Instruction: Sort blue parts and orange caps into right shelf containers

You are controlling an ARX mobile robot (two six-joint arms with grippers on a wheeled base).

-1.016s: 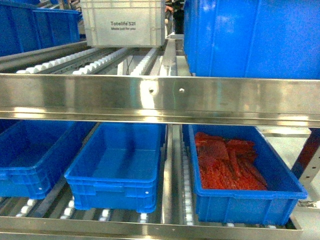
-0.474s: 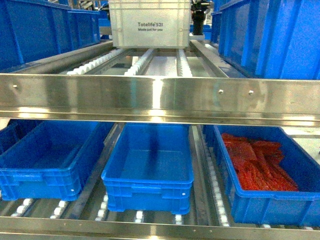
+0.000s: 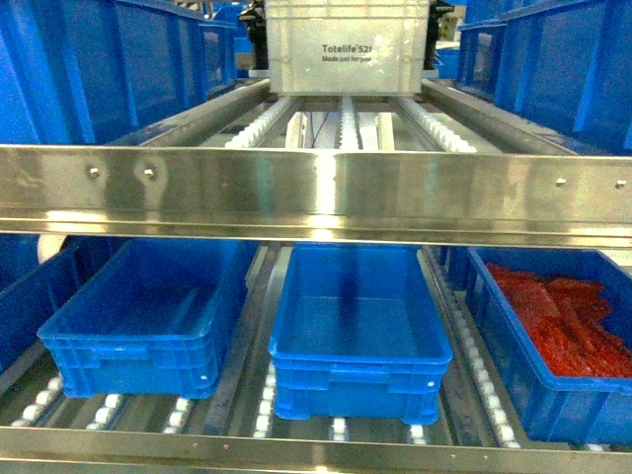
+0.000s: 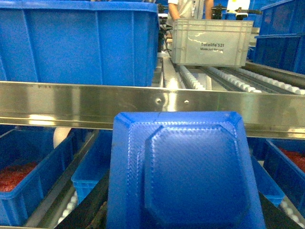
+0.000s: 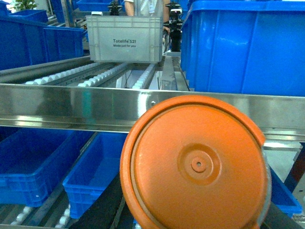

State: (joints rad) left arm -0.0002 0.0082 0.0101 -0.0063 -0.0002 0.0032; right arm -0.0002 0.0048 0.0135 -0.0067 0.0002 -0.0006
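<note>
Orange cap (image 5: 195, 167) fills the right wrist view, a big round disc with a small centre boss, right up against the lens and carried at the right gripper; the fingers themselves are partly hidden behind it, the jaws partly open. Left wrist view: blue part (image 4: 183, 171), a flat octagon-cornered moulding with a raised centre panel, blocks the lower frame the same way, carried at the left gripper, fingers partly visible on both sides. Neither gripper shows in the head view. Just beyond, steel shelf rail (image 3: 316, 193) runs across all 3 views. Below it, lower level on rollers: left blue crate (image 3: 148, 321) and middle blue crate (image 3: 357, 331) look bare inside, side by side w/ a rail between them; right blue crate (image 3: 553, 341) holds a heap of red-orange pieces (image 3: 563, 321), too blurred to say what kind. Upper level, further back: white roller tracks (image 3: 341, 118) lead to a grey tote (image 3: 346, 44) printed "Totelife 521", flanked by tall blue crates (image 3: 109, 64) on both sides. Behind the tote, a person (image 5: 147, 7) in a pale shirt, torso only.
</note>
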